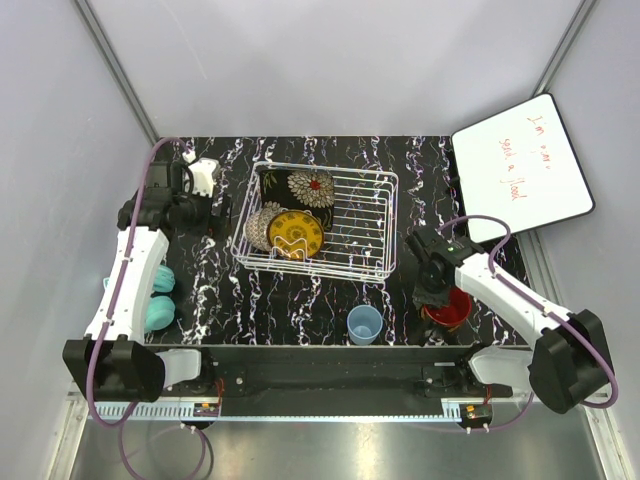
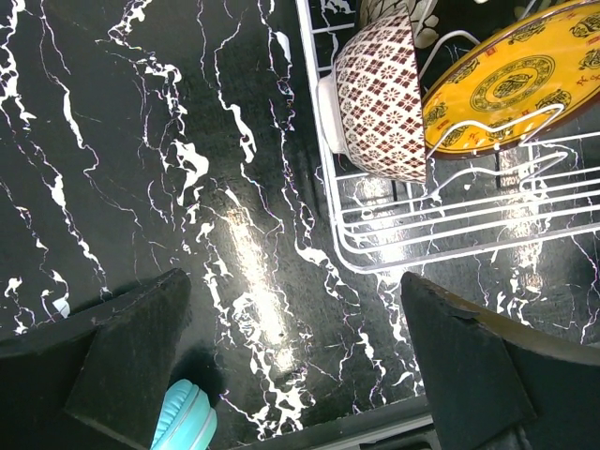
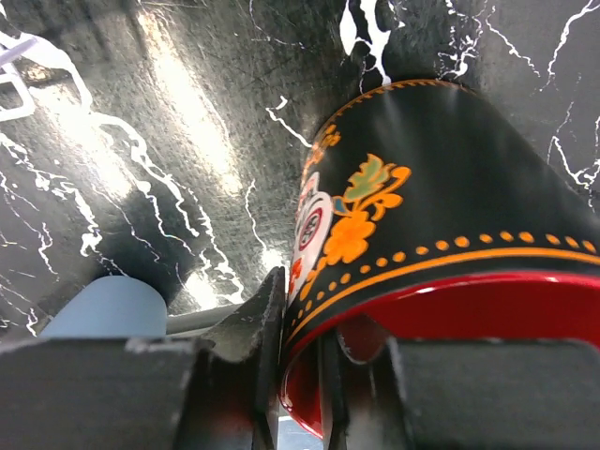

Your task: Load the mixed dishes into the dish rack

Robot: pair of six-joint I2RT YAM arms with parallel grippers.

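Observation:
The white wire dish rack (image 1: pixel 360 262) holds the dark square floral plate (image 1: pixel 300 186), a beige patterned bowl (image 1: pixel 258 228) and the yellow patterned plate (image 1: pixel 295 233). The bowl (image 2: pixel 382 98), the yellow plate (image 2: pixel 511 84) and the rack (image 2: pixel 450 234) also show in the left wrist view. The light blue cup (image 1: pixel 364 324) stands near the front edge. My right gripper (image 1: pixel 440 298) is shut on the rim of the dark orange-decorated mug (image 3: pixel 441 216), one finger outside, one inside its red interior (image 1: pixel 455 310). My left gripper (image 2: pixel 291 366) is open and empty, left of the rack.
Two teal ribbed balls (image 1: pixel 160 300) lie at the table's left, by the left arm; one shows in the left wrist view (image 2: pixel 183 422). A white board with red writing (image 1: pixel 520 165) leans at the back right.

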